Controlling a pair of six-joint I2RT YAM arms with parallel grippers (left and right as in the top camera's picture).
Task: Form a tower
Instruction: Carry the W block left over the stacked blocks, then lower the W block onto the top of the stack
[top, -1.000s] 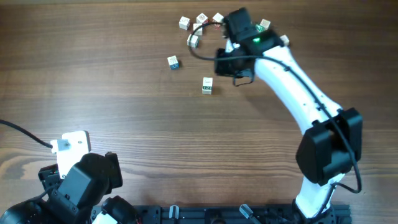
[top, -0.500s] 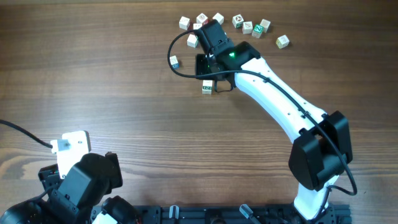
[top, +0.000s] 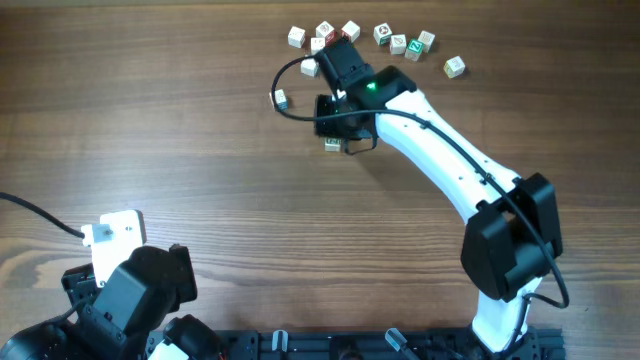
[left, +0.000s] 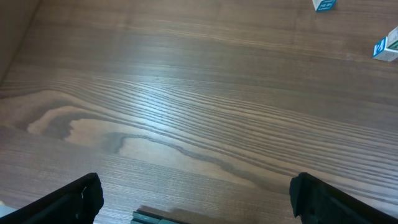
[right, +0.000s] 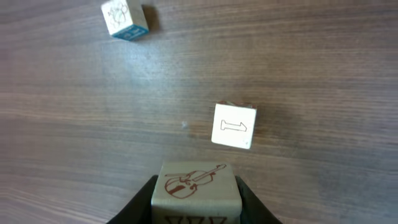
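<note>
Wooden violin-printed cube (right: 196, 183) clamped in the right end effector (right: 196, 200) hangs just short of the tower (right: 233, 126) ahead on the worktop (right: 323, 68), not yet added, with many loose cubes (top: 400, 43) beyond it unstacked; left end effector (left: 196, 199) gapes wide, empty.

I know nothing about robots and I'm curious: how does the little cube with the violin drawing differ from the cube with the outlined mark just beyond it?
The violin cube is clamped in the right gripper, while the outlined-mark cube sits on top of another cube. The violin cube's top print is reddish-brown, and the outlined-mark cube's is a thin dark outline. Both are small, pale wooden cubes with a printed top face.
</note>
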